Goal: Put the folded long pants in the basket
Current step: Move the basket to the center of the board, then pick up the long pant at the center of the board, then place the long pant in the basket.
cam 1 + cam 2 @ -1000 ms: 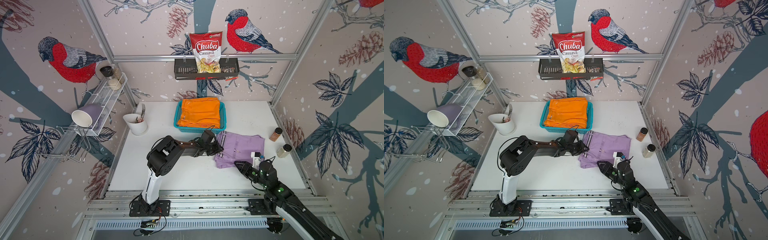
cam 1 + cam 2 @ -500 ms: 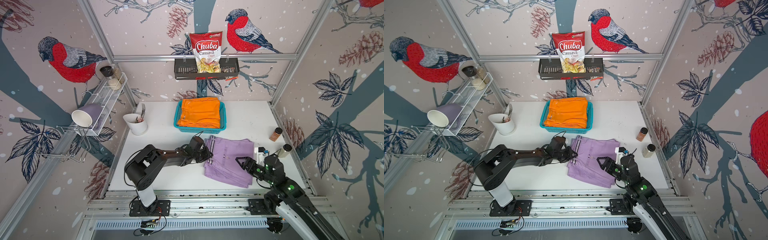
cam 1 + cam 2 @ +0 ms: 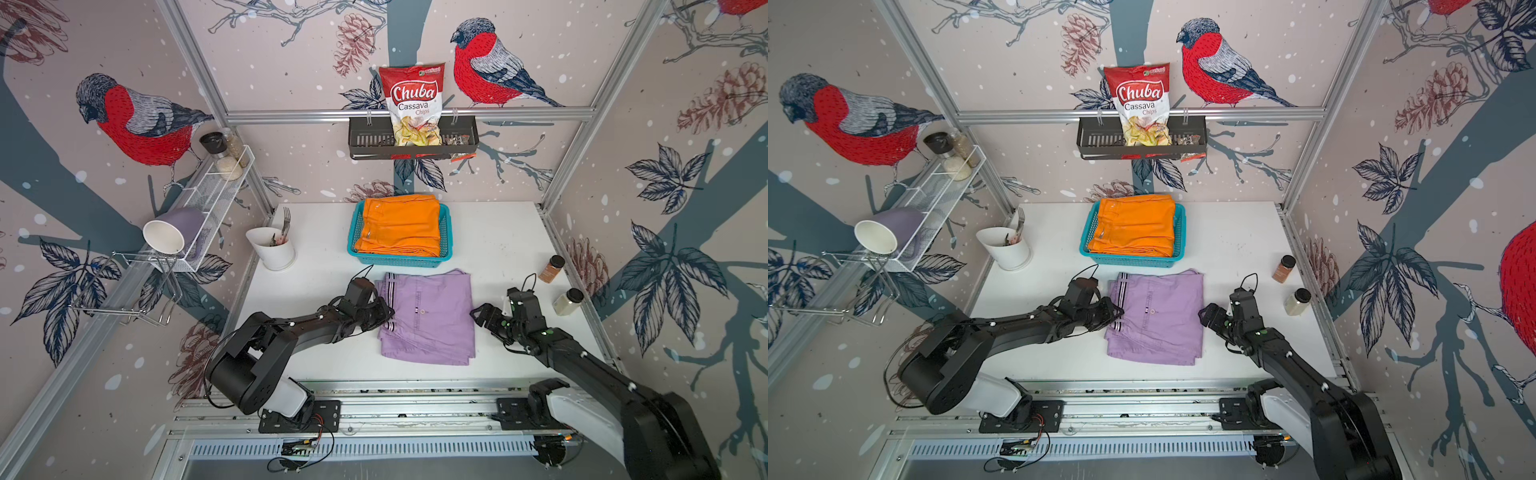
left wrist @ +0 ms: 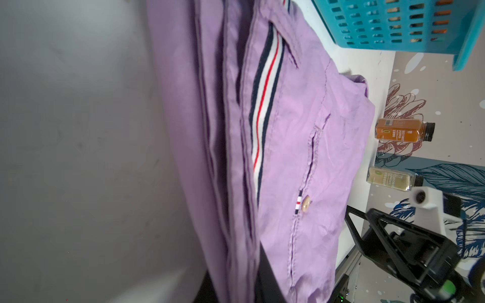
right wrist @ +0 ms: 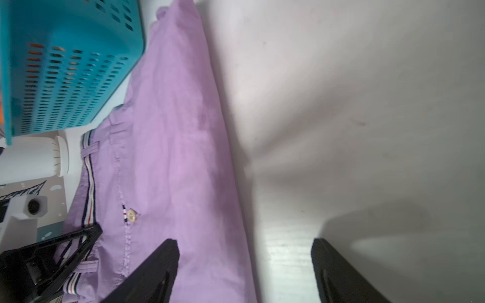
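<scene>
Three walls [image 3: 291, 62] papered with red-breasted birds close in a white counter [image 3: 498, 232], which I see whole in both top views. On the back wall hangs a black rack [image 3: 411, 143] holding a chips bag [image 3: 411, 104], and a wire shelf [image 3: 216, 183] runs along the side wall.

At the back of the counter stands the basket [image 3: 399, 261], filled by orange pants [image 3: 401, 226]. Just in front of it the lilac pants [image 3: 432, 316] lie flat on the counter, outside the basket.

The left pincer [image 3: 384, 313] is clamped tight on the striped edge of the lilac pants. The right pincer [image 3: 478, 313] sits at the opposite edge, spread wide and gripping nothing. Its wrist view makes that plain: one of its fingers [image 5: 157, 267] is over the cloth and the other is over bare counter.

A white cup [image 3: 272, 249] with a fork stands near the shelf side, and two spice bottles [image 3: 551, 269] stand by the far wall.

Only the wrist views show the small things: a red line inside the striped trim [image 4: 265, 110] and orange glimpsed through the basket's holes.
</scene>
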